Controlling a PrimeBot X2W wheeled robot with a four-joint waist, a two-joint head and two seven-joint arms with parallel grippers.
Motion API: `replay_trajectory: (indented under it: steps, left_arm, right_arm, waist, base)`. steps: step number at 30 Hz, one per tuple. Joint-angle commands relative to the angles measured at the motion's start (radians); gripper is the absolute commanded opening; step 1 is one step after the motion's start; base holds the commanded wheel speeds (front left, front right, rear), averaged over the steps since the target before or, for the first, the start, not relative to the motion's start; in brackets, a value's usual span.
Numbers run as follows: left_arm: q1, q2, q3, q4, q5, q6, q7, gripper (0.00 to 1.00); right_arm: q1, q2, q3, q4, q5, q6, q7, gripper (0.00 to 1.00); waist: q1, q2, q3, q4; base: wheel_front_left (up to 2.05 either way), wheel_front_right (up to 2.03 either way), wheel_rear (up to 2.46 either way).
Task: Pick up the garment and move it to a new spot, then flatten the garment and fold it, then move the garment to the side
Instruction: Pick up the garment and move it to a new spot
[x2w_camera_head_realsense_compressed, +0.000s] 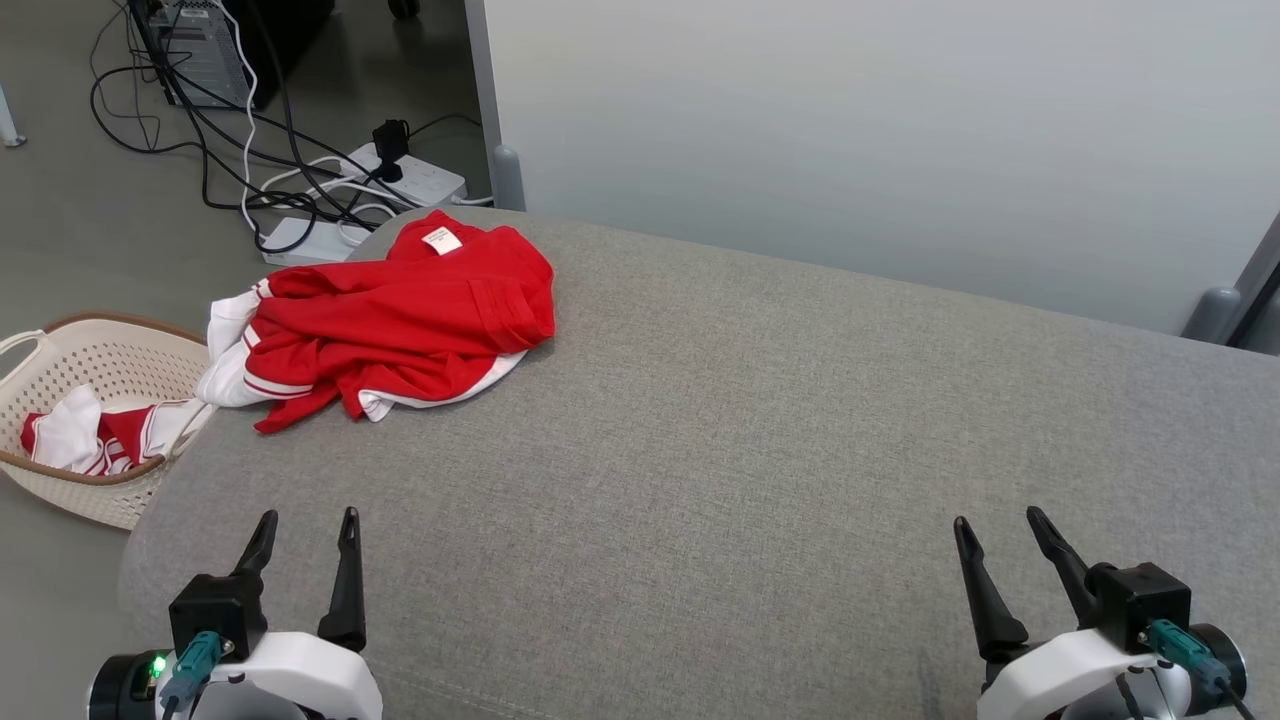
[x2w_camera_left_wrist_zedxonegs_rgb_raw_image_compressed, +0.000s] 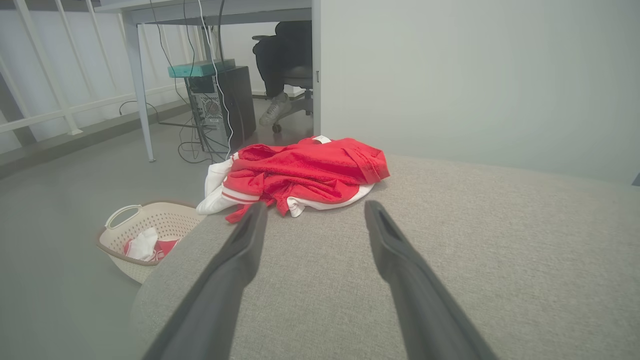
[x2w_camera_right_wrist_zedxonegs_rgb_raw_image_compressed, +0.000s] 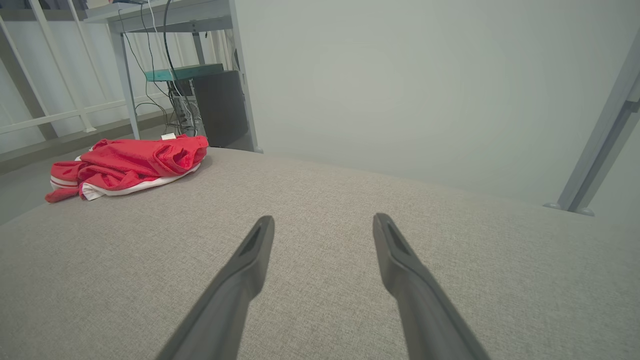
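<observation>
A crumpled red garment (x2w_camera_head_realsense_compressed: 400, 315) with white trim lies at the far left corner of the grey fabric table (x2w_camera_head_realsense_compressed: 750, 430), a white label on its top. The same garment (x2w_camera_left_wrist_zedxonegs_rgb_raw_image_compressed: 305, 172) lies just beyond my left gripper's tips in the left wrist view, and sits at the far left as the garment (x2w_camera_right_wrist_zedxonegs_rgb_raw_image_compressed: 130, 162) in the right wrist view. My left gripper (x2w_camera_head_realsense_compressed: 308, 525) hovers open over the table's near left edge, well short of the cloth. My right gripper (x2w_camera_head_realsense_compressed: 997, 525) stands open at the near right, nothing between its fingers.
A beige laundry basket (x2w_camera_head_realsense_compressed: 90, 345) holding red and white cloth stands on the floor left of the table. Power strips and cables (x2w_camera_head_realsense_compressed: 330, 190) lie on the floor behind. A pale partition wall (x2w_camera_head_realsense_compressed: 850, 130) runs along the table's far side. A seated person's foot (x2w_camera_left_wrist_zedxonegs_rgb_raw_image_compressed: 274, 111) shows by a desk.
</observation>
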Motion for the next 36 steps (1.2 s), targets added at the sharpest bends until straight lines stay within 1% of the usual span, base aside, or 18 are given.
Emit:
replay_trajectory:
  steps: [1, 17, 24, 26, 31, 36]
  left_arm:
    - [-0.037, 0.018, 0.032, -0.031, -0.007, 0.015, -0.004, 1.00]
    - [-0.053, 0.029, 0.018, -0.025, -0.018, 0.014, 0.016, 1.00]
    - [-0.118, 0.041, 0.008, -0.016, -0.045, -0.021, 0.070, 1.00]
    - [-0.158, 0.047, 0.003, 0.003, -0.058, -0.039, 0.102, 1.00]
    - [-0.305, 0.071, 0.011, 0.088, -0.092, -0.081, 0.173, 1.00]
    - [-0.484, 0.104, 0.029, 0.212, -0.141, -0.130, 0.271, 1.00]
  right_arm:
    - [-0.041, -0.009, 0.020, -0.022, 0.001, 0.001, -0.020, 1.00]
    - [-0.050, -0.012, 0.020, -0.012, 0.004, 0.001, -0.024, 1.00]
    - [-0.052, -0.014, 0.019, -0.020, -0.001, 0.001, -0.018, 1.00]
    - [-0.055, -0.014, 0.018, -0.026, -0.004, 0.001, -0.014, 1.00]
    - [-0.066, -0.019, 0.021, -0.045, -0.013, 0.001, -0.001, 1.00]
    - [-0.092, -0.024, 0.023, -0.074, -0.027, 0.001, 0.010, 1.00]
  waist:
    - [0.0000, -0.0001, 0.000, -0.001]
    - [0.0000, -0.0001, 0.008, -0.014]
    - [0.0000, -0.0001, 0.034, -0.047]
    - [0.0000, -0.0001, 0.046, -0.062]
    - [0.0000, -0.0001, 0.084, -0.114]
    - [0.0000, -0.0001, 0.146, -0.179]
  base:
    - [0.00, 0.00, 0.00]
    - [0.00, 0.00, 0.00]
    - [0.00, 0.00, 0.00]
    - [0.00, 0.00, 0.00]
    - [0.00, 0.00, 0.00]
    - [0.00, 0.00, 0.00]
